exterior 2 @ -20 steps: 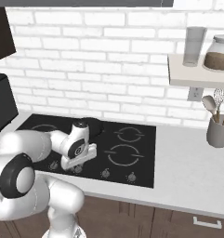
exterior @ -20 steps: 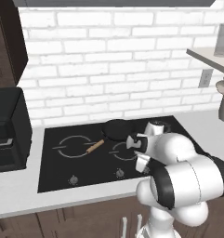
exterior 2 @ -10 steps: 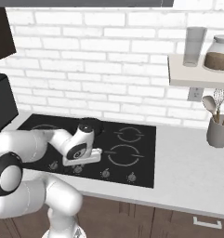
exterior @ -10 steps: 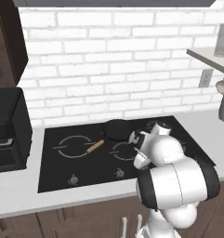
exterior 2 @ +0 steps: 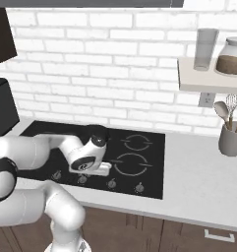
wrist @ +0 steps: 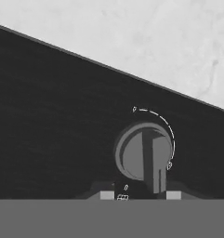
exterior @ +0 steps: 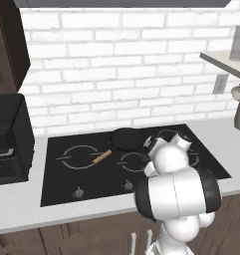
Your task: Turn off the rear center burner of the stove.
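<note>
Hovering low over the front edge of the stove (exterior 2: pixel 144 167), the pincer (wrist: pixel 137 195) sits right above a round knob (wrist: pixel 143 155) — its two tips flank the knob's near side, spread apart. Further back, the rear center burner (exterior: pixel 125 138) lies beneath a small black skillet (exterior: pixel 126 137) with a wooden handle. A pale worktop (wrist: pixel 146 42) borders the glass.
</note>
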